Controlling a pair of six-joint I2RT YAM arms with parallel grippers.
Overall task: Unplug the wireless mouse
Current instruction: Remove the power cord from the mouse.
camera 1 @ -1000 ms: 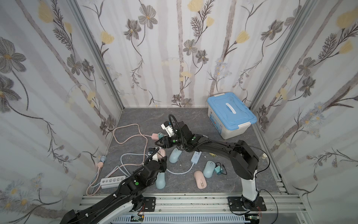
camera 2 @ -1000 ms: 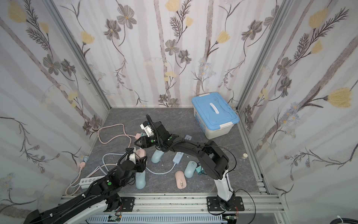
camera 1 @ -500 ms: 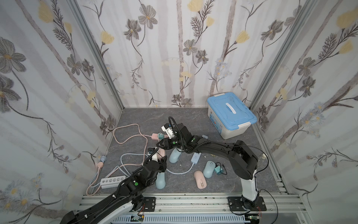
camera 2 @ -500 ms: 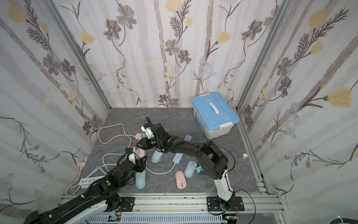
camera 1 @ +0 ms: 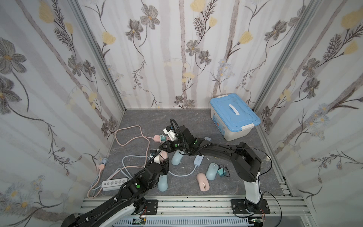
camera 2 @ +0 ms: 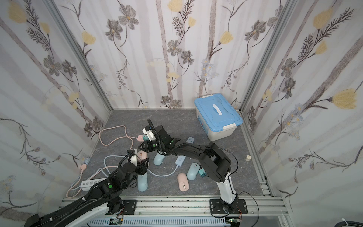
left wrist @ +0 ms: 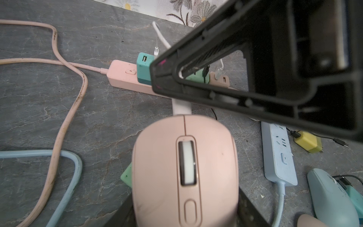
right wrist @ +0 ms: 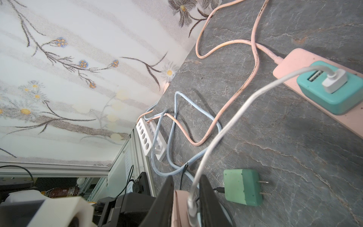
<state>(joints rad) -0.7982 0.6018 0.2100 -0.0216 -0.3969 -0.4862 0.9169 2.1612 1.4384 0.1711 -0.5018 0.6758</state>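
The wireless mouse [left wrist: 184,127], the pink one, is sitting pinched by its sides in your left pincer [left wrist: 184,194], just left of the middle of the surface [camera 1: 149,118]. Your right pincer [right wrist: 186,178] is standing with a finger either side of the white plug [right wrist: 191,208] at the mouse's nose. You cannot tell whether those fingers are pressing on it. The white cable [right wrist: 225,133] is running from that plug to the teal charger [right wrist: 332,98] in the pink power strip [right wrist: 294,59].

You are looking at five mice. Two are pink: the held one and a second pink mouse [camera 1: 203,181] near the front edge. The rest are three pale blue mice [camera 1: 177,158] [camera 1: 162,182] [camera 1: 211,171].

Three power strips are lying there: the pink one, a white power strip [camera 1: 115,183] toward the front left corner, and a pale blue power strip [camera 1: 198,160] mid-surface. One blue-lidded box [camera 1: 233,116] is sitting in the back right corner. One green charger [right wrist: 243,188] is lying loose just beside the held mouse.

Against a second ago, your right pincer has eased from beside the pink strip to the mouse's nose, and its fingers are narrowing. Your left pincer and the mouse are staying put.
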